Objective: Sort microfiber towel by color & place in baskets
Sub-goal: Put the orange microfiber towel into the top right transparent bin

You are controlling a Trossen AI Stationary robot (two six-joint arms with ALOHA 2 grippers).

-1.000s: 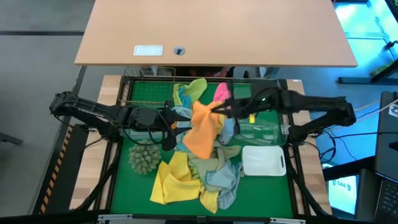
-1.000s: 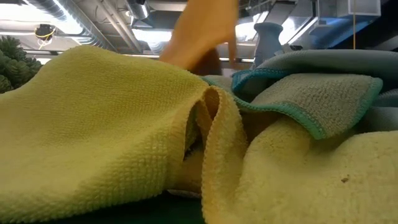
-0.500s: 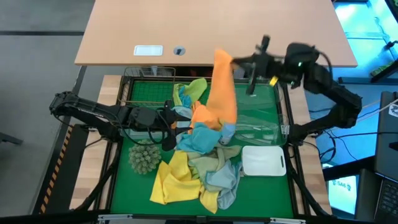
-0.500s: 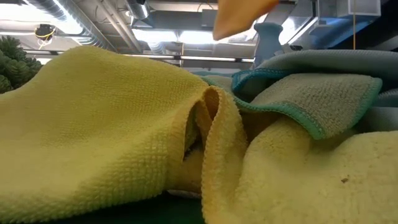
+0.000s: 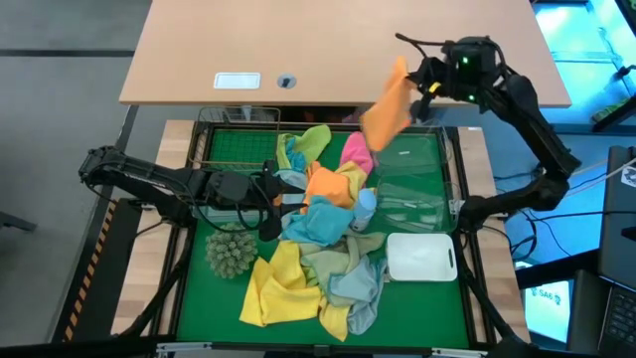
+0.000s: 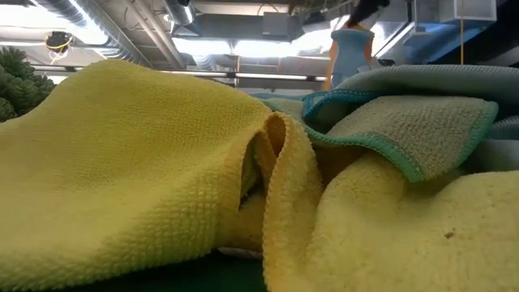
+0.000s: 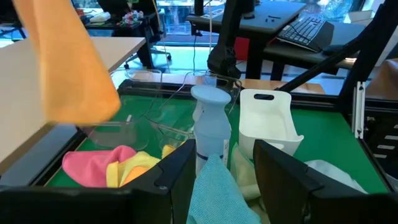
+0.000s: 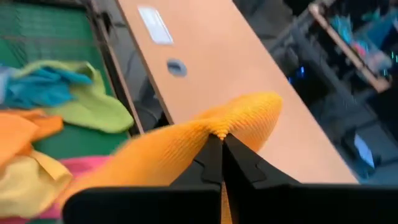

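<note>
Orange fuzzy microfiber towel [image 5: 385, 105], clamped in the right hand [image 5: 422, 82], has swung clear of the pile, above the clear plastic baskets [image 5: 412, 189]. Left hand [image 5: 281, 202] hovers unclenched high above the pile.

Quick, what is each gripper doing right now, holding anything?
Right gripper: shut on the fuzzy orange microfiber towel, lifted high over the far edge of the table.
Left gripper: open, empty, high over the towel pile.
</note>
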